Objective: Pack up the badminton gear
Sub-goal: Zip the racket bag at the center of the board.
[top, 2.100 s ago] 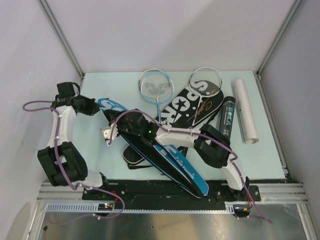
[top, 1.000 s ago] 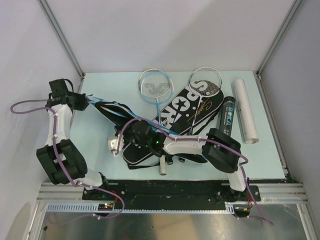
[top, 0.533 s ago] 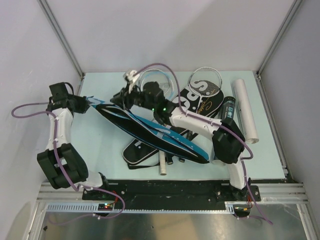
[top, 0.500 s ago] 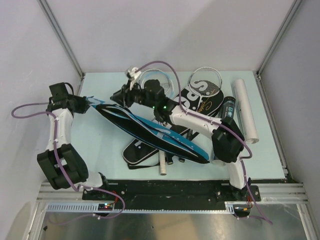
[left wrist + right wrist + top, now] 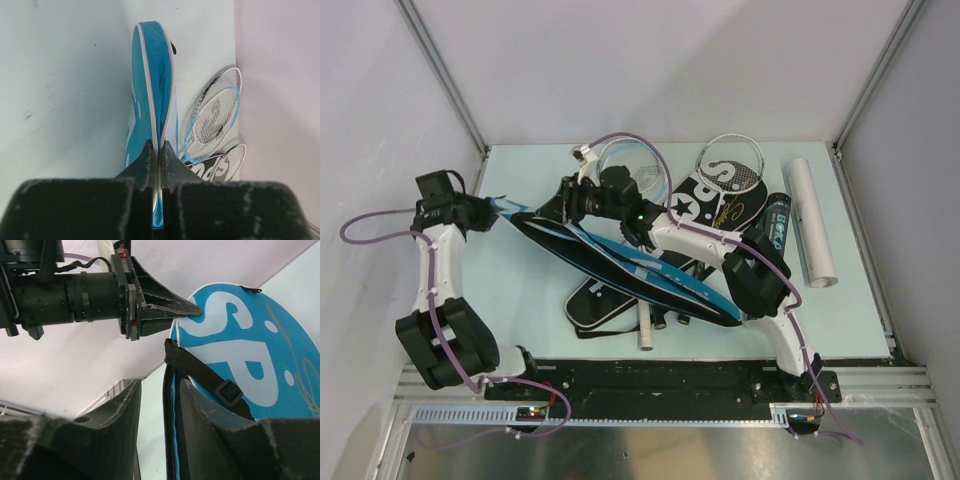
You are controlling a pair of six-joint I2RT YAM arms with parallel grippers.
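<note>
A blue and black "SPORT" racket bag [image 5: 620, 265] lies slantwise across a black racket bag [image 5: 705, 205]. My left gripper [image 5: 488, 212] is shut on the blue bag's far-left tip; in the left wrist view it [image 5: 156, 150] pinches the white-piped edge of the bag [image 5: 150, 75]. My right gripper [image 5: 552, 207] hovers just beside it, open. In the right wrist view the bag's zipper edge [image 5: 168, 405] runs between the fingers of my right gripper [image 5: 160, 390], close to the right one. A black strap [image 5: 210, 375] crosses the blue face [image 5: 250, 355].
Three rackets rest at the back, a blue-framed one [image 5: 630, 165] and two silver ones [image 5: 730, 155]. A black tube [image 5: 775, 235] and a white tube [image 5: 810, 220] lie at the right. A white racket handle [image 5: 645, 335] sticks out near the front edge.
My right gripper turned and rose a little at the blue bag's far end beside the left gripper, and its jaws opened. The bag has settled flatter. My left gripper kept its grip.
</note>
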